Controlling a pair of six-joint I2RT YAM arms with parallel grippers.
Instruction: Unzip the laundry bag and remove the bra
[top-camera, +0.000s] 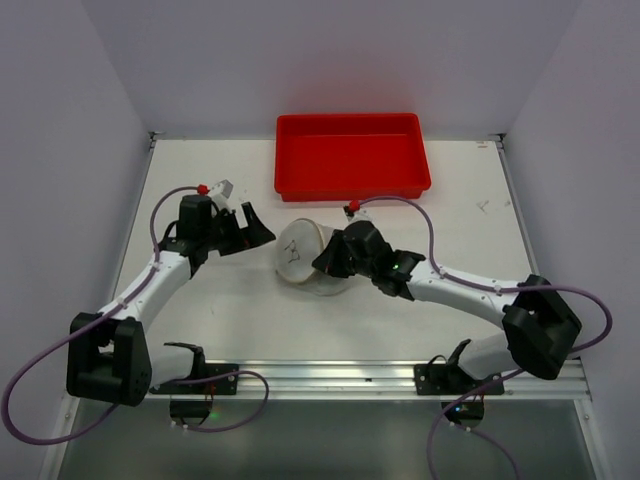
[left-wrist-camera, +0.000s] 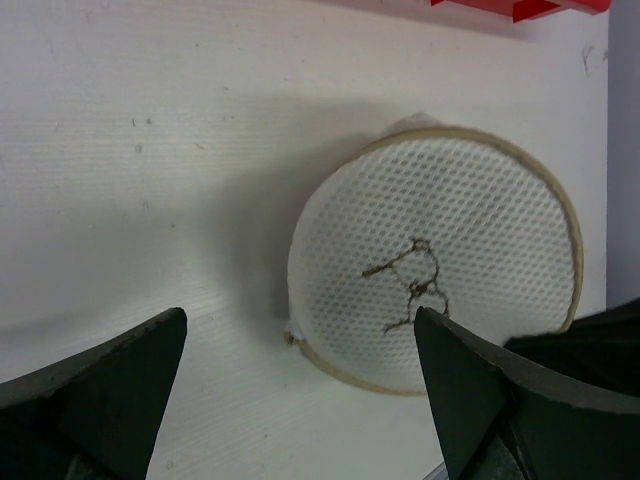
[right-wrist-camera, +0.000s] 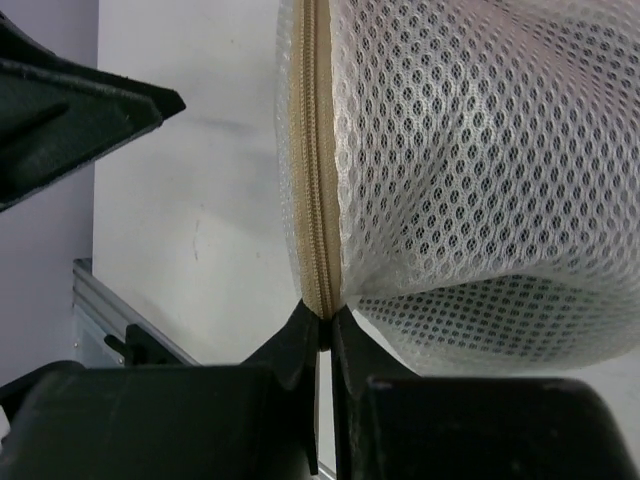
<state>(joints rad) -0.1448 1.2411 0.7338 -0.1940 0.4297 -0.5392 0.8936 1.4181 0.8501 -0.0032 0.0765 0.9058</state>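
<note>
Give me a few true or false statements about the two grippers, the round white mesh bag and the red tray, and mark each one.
1. The right gripper is pinched shut on the tan zipper band of the round white mesh laundry bag. True.
2. The left gripper is clamped on the bag. False: its jaws stand wide open beside the bag, without touching it.
3. The bag lies inside the red rectangular plastic tray. False: it is on the white table, on the arms' side of the tray.
4. The stretch of zipper in the right wrist view is closed. True.
</note>
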